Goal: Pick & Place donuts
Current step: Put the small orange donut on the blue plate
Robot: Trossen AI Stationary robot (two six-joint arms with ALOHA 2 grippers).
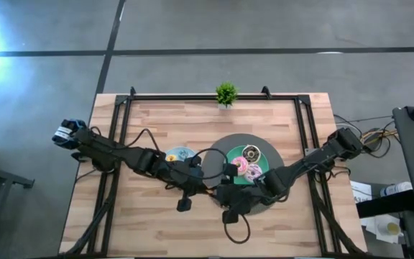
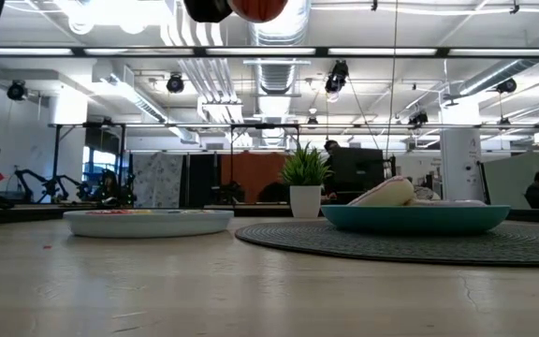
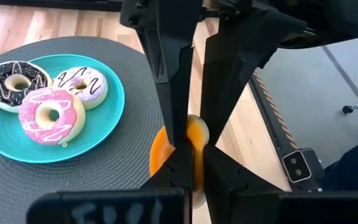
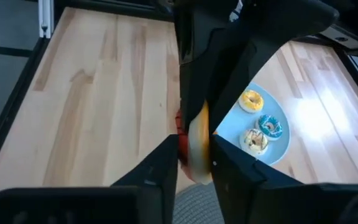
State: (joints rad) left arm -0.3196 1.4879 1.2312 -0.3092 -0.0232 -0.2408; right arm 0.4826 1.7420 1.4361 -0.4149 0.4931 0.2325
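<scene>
Presently both hands meet mid-air: left hand (image 3: 188, 152) and right hand (image 4: 194, 146) each clamp the orange donut (image 3: 194, 134). Three donuts (image 3: 48, 112) sit on the teal plate (image 3: 114, 124); three remain on the light-blue plate (image 4: 235, 127).

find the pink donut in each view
high: pink donut on teal plate, centre-right.
low: plate shows right; which donut, cannot tell.
left wrist: left side, on the plate.
right wrist: not in it.
shared landmark: the teal plate.
</scene>
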